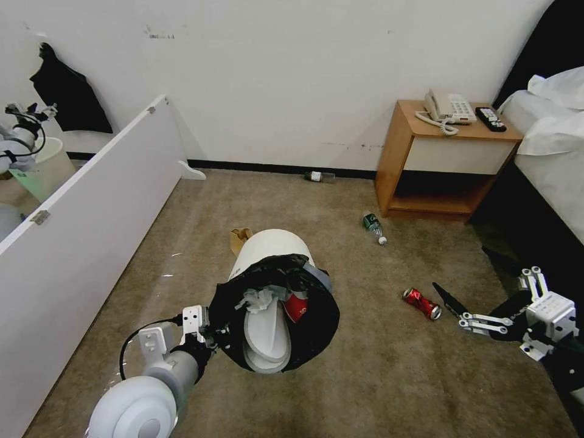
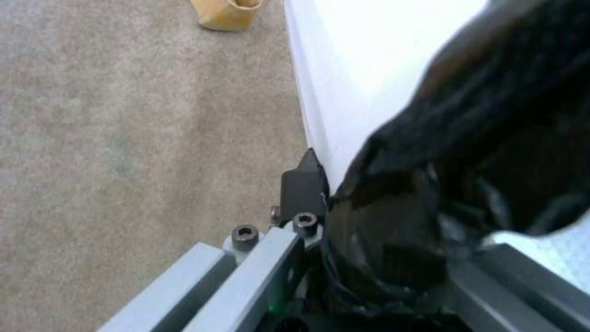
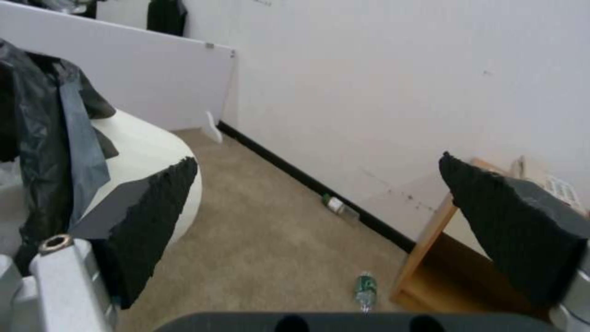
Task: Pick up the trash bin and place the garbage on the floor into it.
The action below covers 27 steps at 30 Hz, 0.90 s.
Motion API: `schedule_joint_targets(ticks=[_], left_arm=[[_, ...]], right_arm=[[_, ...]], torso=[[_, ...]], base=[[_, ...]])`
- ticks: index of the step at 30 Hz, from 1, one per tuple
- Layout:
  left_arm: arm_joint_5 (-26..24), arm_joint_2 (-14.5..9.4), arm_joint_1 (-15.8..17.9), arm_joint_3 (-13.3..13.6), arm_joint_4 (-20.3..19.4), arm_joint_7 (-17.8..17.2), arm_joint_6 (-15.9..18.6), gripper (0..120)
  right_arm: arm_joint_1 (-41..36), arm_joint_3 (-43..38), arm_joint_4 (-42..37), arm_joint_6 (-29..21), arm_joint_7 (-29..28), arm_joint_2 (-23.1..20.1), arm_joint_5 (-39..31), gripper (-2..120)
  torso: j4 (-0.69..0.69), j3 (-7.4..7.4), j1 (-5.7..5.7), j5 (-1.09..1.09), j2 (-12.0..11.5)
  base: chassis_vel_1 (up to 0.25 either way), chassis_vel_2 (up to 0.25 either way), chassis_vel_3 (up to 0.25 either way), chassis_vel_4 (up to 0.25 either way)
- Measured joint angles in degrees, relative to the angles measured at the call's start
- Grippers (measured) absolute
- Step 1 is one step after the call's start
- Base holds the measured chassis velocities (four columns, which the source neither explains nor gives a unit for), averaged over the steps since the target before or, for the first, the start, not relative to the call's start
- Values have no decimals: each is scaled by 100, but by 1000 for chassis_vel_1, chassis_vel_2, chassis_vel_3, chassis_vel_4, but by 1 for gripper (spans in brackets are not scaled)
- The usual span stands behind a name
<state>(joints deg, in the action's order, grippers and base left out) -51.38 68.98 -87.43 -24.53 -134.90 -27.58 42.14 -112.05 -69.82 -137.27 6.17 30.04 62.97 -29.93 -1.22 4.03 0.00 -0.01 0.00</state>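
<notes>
Clamped in my left gripper (image 1: 210,333) is the trash bin (image 1: 271,252), the jaws pinched on its black-bag-covered rim; the left wrist view shows one finger (image 2: 302,189) pressed against the bin's white outer side. I hold the bin tilted, mouth toward me, above the carpet floor (image 1: 377,377). Inside it lie a white slipper (image 1: 266,334), crumpled tissue (image 1: 261,298) and a red packet (image 1: 296,306). My right gripper (image 1: 453,307) hangs to the bin's right with its jaws wide apart and nothing between them. Just beyond those jaws a red can (image 1: 421,303) lies on the floor. Behind the bin sits a brown paper bag (image 1: 239,239). Farther right of the bin lies a green-labelled bottle (image 1: 373,227), and another bottle (image 1: 319,177) rests against the wall, both near the nightstand (image 1: 398,152).
</notes>
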Motion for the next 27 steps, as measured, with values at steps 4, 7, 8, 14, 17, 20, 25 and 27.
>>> schedule_joint_targets(ticks=[4,7,8,14,17,20,25,27], left_arm=[[48,-18,21,13,6,44,0,0],[87,-29,24,16,10,39,0,0],[87,-29,24,16,10,39,0,0],[140,-11,2,31,34,-37,-1,0],[128,24,7,35,34,-54,-1,0],[51,34,9,30,31,-97,-1,0],[29,41,9,14,31,-136,-1,0],[30,56,7,11,32,-147,-1,0]], right_arm=[[-15,-7,-14,7,6,54,-10,100],[-18,-7,-14,18,7,71,-12,100],[-18,-7,-14,18,7,71,-12,100],[-24,-15,-21,35,42,103,-19,100],[-22,-36,-23,40,60,120,-28,100],[-20,-62,-25,51,76,137,-38,100],[-16,-73,-26,57,92,167,-47,100],[-10,-73,-26,58,125,203,-48,100]], torso=[[0,0,0,0,0],[0,0,0,0,0],[0,0,0,0,0],[1,0,0,1,0],[1,0,0,1,0],[-2,0,0,1,0],[-1,0,0,1,0],[2,0,0,1,0]], base=[[0,0,0,0],[0,0,0,0],[0,0,0,0],[0,0,0,0],[0,0,0,0],[0,0,0,0],[0,0,0,0],[0,0,0,0]])
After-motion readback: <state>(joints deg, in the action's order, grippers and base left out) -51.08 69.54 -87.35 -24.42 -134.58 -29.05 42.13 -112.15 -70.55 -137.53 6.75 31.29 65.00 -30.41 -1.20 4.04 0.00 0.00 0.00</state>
